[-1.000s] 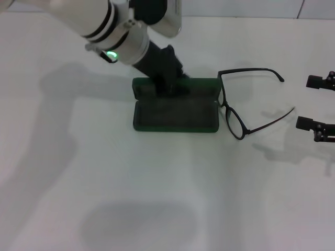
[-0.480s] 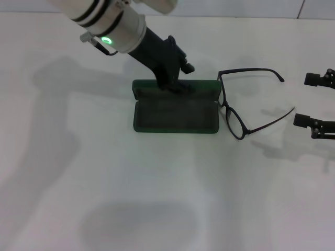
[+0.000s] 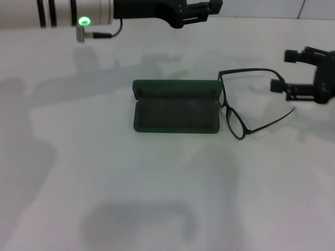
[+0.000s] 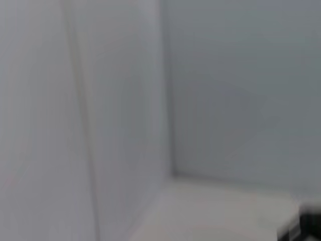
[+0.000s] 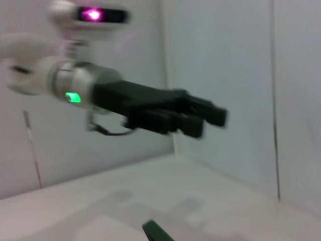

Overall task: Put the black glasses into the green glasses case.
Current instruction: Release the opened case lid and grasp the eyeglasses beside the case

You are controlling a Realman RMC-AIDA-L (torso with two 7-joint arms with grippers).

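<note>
Right gripper (image 3: 285, 70), fingers spread, hovers by the black glasses (image 3: 242, 104) — a thin temple could slip or skid (case (image 3: 176, 106) lies open beside them); left gripper (image 3: 201, 11) high near the tabletop's far edge, grip unclear.

The head camera looked down from above and in front onto the white table (image 3: 157, 183), taking in the whole work area from moderately far. The left wrist camera faced pale blurred walls, close to nothing. The right wrist camera looked level across the tabletop toward the black left gripper (image 5: 208, 120), a part that the head view shared (image 3: 201, 10).
</note>
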